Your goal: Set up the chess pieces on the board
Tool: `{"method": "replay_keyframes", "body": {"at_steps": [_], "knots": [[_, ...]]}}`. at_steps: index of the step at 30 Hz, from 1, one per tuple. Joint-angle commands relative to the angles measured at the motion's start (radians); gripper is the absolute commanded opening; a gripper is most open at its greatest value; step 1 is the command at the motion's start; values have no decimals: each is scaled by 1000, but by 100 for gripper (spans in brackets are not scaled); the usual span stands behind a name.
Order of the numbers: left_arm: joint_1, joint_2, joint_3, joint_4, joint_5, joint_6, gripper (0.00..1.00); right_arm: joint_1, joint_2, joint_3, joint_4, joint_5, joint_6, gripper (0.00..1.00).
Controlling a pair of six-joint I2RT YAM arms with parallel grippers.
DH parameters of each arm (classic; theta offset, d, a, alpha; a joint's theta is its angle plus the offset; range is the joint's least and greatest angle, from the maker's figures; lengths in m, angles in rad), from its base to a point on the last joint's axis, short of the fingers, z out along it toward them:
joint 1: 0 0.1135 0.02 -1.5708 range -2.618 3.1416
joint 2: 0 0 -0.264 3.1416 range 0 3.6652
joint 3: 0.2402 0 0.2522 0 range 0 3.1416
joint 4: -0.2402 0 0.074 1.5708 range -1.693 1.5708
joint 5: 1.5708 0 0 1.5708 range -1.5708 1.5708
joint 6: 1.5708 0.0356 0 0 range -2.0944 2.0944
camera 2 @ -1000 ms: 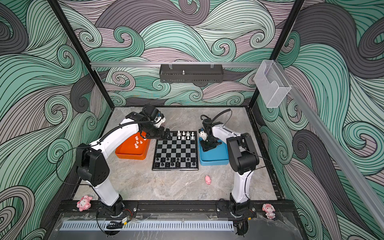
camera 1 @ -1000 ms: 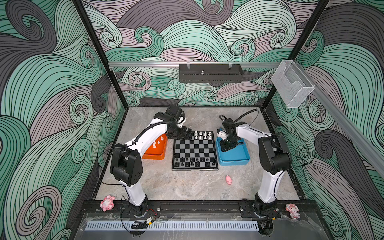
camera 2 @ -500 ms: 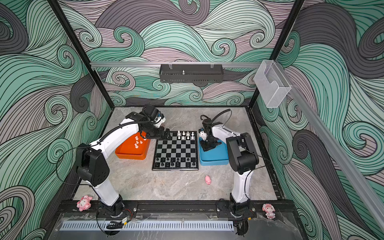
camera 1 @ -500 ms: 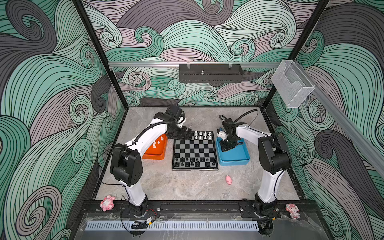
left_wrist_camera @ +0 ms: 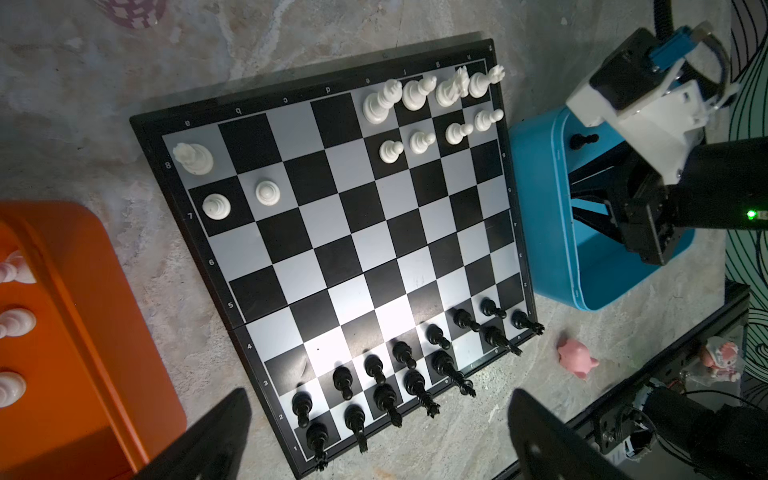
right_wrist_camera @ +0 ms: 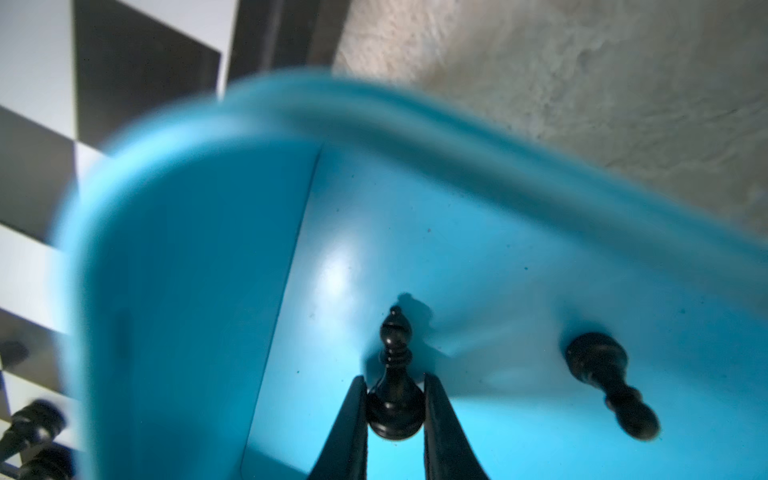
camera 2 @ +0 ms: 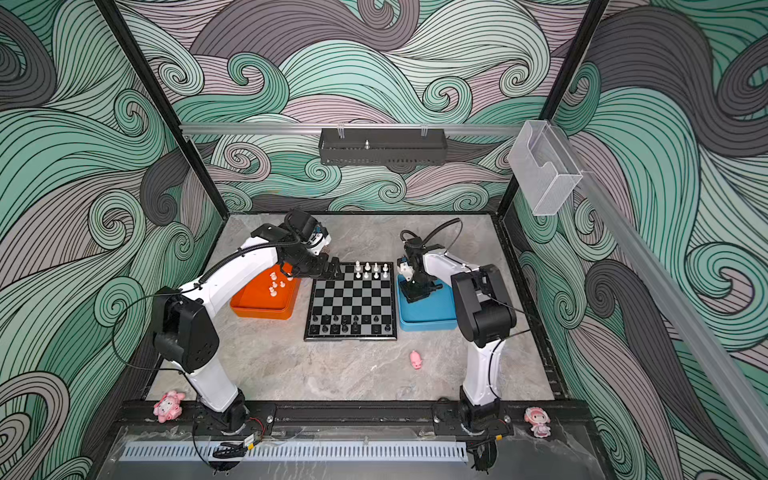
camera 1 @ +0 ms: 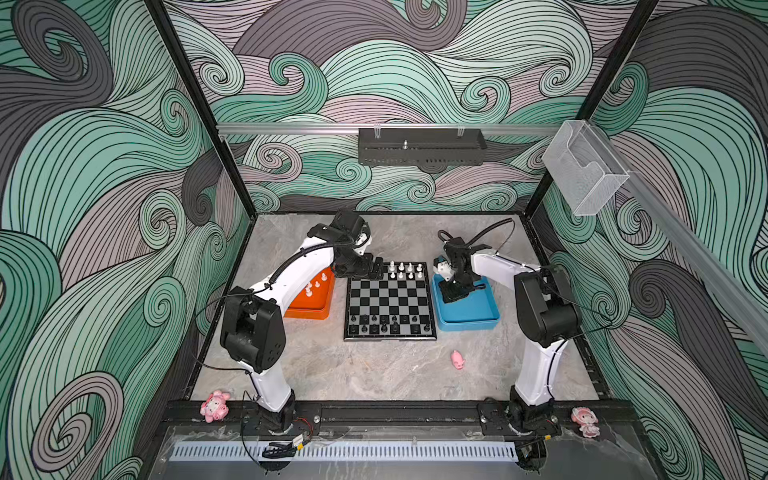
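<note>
Right wrist view: right end effector (right_wrist_camera: 395,384) pinches the black bishop (right_wrist_camera: 394,353) low; its round base could slip sideways.

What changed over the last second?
Nothing visibly moved in the top views; the board looks the same. The right gripper now pinches a black bishop in the blue tray; the earlier pictures are too small to show its jaws. The left gripper is open.
</note>
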Motion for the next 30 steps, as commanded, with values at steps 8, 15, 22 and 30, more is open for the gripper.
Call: {"method": "replay_keyframes", "body": {"at_steps": [8,15,22,30], "knots": [[27,-73,17,-8,71,-34,99,0,-197,19,-87,-22,11,17],[165,-175,-149,308,571,-236,98,3,-343,18,-105,-156,17,17],[186,-198,-205,370,756,-205,95,74,-428,24,-88,-307,9,18],[172,-157,-184,235,791,-90,91,207,-439,51,-58,-381,2,18]]}}
